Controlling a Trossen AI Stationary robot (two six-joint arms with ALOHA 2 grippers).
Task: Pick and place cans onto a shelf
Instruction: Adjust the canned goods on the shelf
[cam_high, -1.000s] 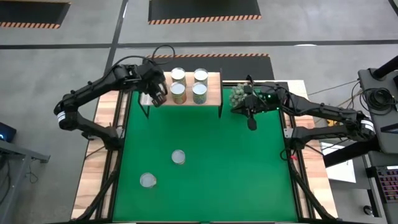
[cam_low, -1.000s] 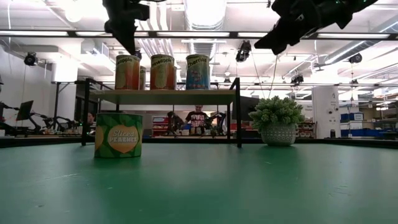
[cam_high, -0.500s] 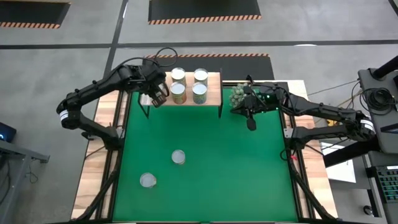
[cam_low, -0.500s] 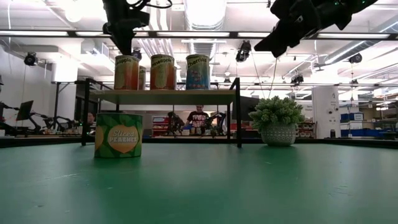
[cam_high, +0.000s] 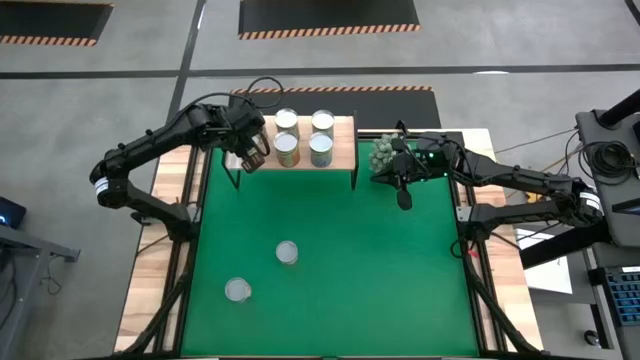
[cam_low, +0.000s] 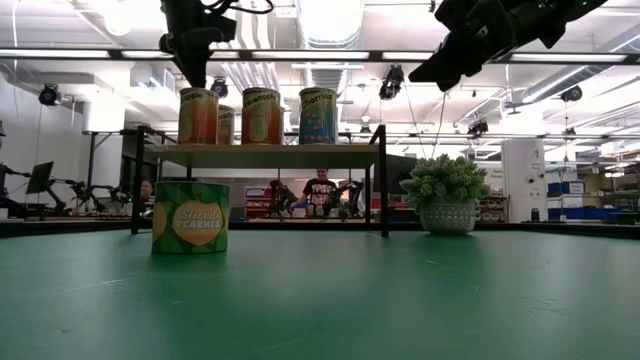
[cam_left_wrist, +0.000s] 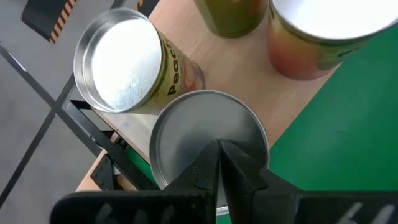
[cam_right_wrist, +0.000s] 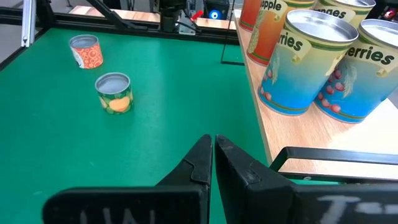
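On the green mat (cam_high: 340, 270), nearest the front edge, one can (cam_high: 238, 290) stands upright at about eight o'clock from the mat's centre, its silver top facing straight up. A second can (cam_high: 287, 252) stands just beyond it, nearer the centre and well apart from it, also upright. In the low view only the green-labelled can (cam_low: 190, 217) shows on the mat, its long axis vertical.

Farther back, at about eleven to twelve o'clock, the shelf (cam_high: 342, 150) runs its long side across the far edge of the mat, a pale wooden board on thin black legs. Four cans show clearly from above in two rows: front left (cam_high: 286, 148), front right (cam_high: 320, 149), back left (cam_high: 286, 121) and back right (cam_high: 322, 121). All stand upright, lids up, close together without lying on one another.

The left gripper (cam_high: 254, 158) hangs over the shelf's left end, fingers pressed together and holding nothing. Its wrist view shows the closed fingertips just above the lid of another upright can (cam_left_wrist: 208, 140) at the board's edge; whether they touch it cannot be told.

At about one o'clock, the right gripper (cam_high: 403, 196) hovers over the mat beside the potted plant (cam_high: 383, 154), fingers closed together and empty.
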